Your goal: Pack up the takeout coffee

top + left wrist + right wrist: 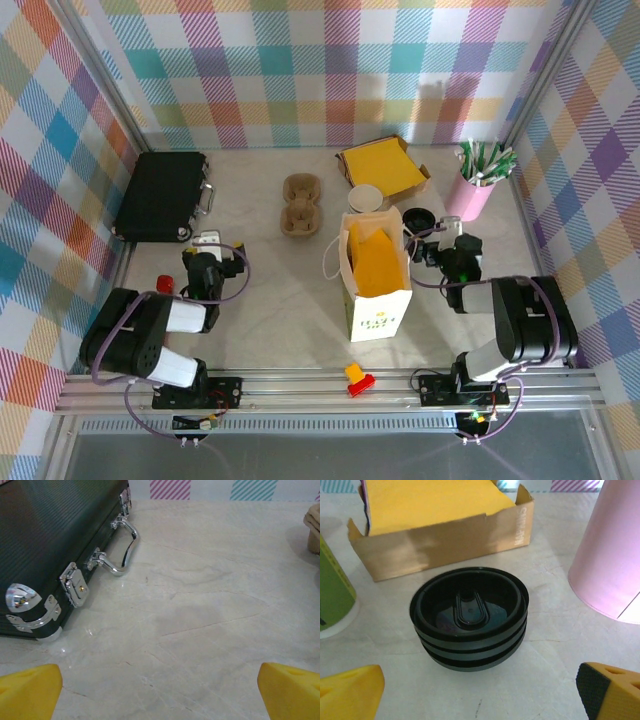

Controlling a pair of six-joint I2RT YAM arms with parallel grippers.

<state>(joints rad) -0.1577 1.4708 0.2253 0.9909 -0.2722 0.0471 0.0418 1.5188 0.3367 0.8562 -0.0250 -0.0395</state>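
At the far left a black case [160, 195] lies flat on the surface [270, 310], with its metal handle and latches turned to the middle. Just in front of it hovers the left gripper [208, 240]; in its wrist view the two yellow fingertips [27, 690] stand far apart, with only bare surface between them and the case [45, 535] ahead on the left. Further to the right a brown cardboard cup carrier [300, 205] lies alone. Near the front edge is a small red and yellow item [358, 378], too small to say what it is. In the middle stands a white paper bag [378, 315], upright and open at the top, orange inside. Just behind the bag is a cream paper cup [365, 198] with green print [332, 595]; from above its top looks open, but I cannot be sure. Behind the cup sits a cardboard box [420, 185] with yellow contents. Right of the cup, near the box [445, 542], stands a stack of black lids [418, 218]. The right gripper [440, 235] points at the stack [470, 615], its fingers wide apart and touching nothing. A pink cup [470, 200] of green-white sticks [485, 160] stands at the far right.
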